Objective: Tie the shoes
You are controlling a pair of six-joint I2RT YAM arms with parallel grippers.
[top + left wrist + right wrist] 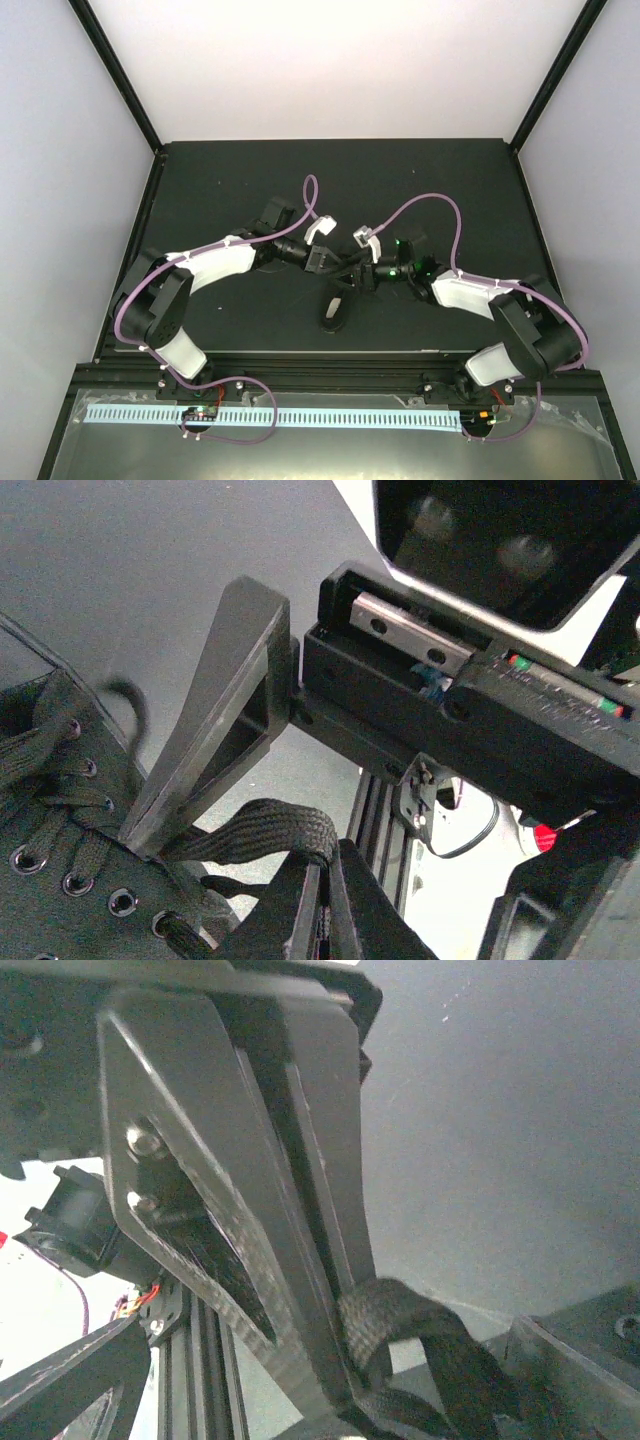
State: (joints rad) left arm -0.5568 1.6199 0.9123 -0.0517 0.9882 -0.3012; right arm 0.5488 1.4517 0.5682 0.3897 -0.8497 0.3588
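The left gripper [322,868] is clenched on a flat black lace [262,830], which arches up out of the closed fingertips and runs off toward the shoe [60,850]. The right gripper [230,1372] is released, its jaws spread wide and grasping nothing. One of its fingers [250,1230] lies against that lace with its tip down by the eyelets, and the other sits well off to the side. From above, both grippers meet nose to nose over the middle of the black table [230,180]. The shoe rests on the table just below them, on the side nearer the arm bases. Its eyelets and crossed lacing fill the lower left of the left wrist view.
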